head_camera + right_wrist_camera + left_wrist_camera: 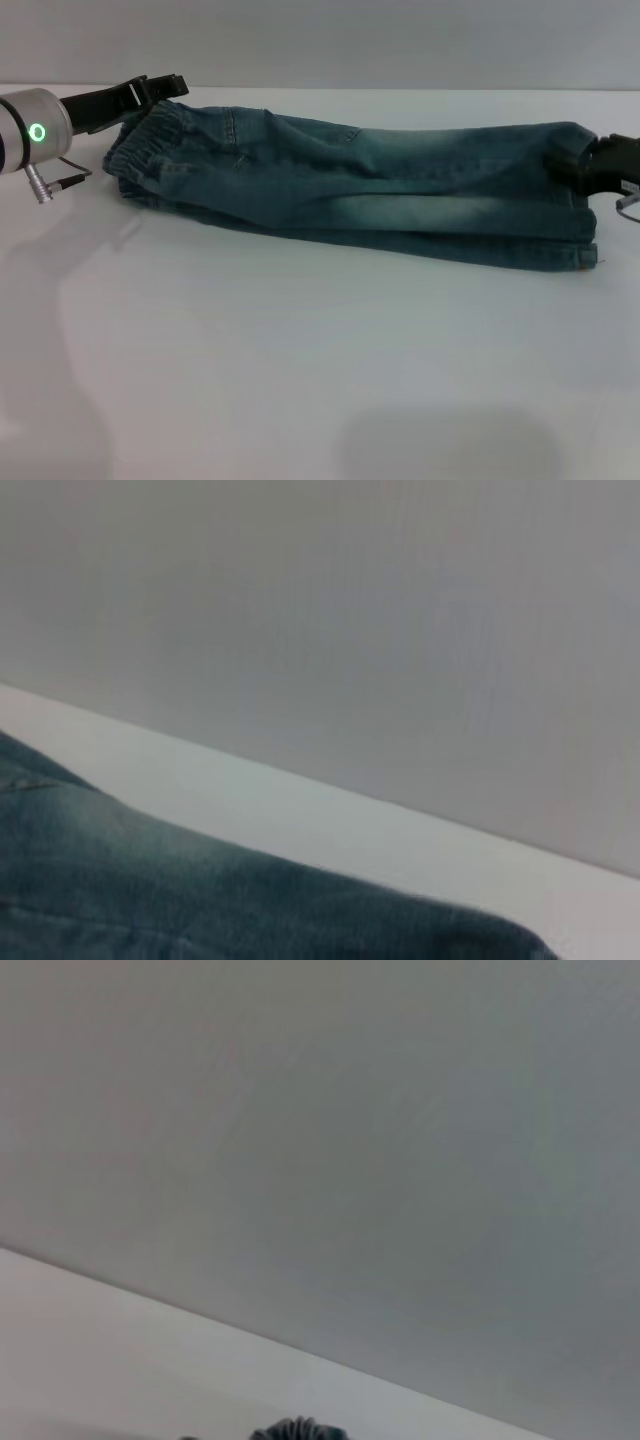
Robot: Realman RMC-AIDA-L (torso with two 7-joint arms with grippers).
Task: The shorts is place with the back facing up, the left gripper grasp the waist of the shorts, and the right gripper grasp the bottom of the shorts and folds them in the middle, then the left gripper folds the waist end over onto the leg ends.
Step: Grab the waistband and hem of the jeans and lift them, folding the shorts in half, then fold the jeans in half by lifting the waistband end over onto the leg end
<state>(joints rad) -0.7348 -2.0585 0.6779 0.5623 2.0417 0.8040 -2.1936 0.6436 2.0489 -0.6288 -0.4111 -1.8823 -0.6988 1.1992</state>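
The blue denim shorts (350, 185) lie folded lengthwise in a long band across the white table (300, 360). The gathered waist (145, 150) is at the left end and also shows as a ruffled tip (296, 1428) in the left wrist view. My left gripper (165, 92) sits at the waist's far corner, fingers open above the band. The leg ends (575, 225) lie stacked at the right. My right gripper (585, 165) is open at their bunched far corner, with denim (200, 900) close under its camera.
A pale wall (320, 40) rises right behind the table's far edge, close to both grippers. Bare tabletop stretches in front of the shorts down to the near edge.
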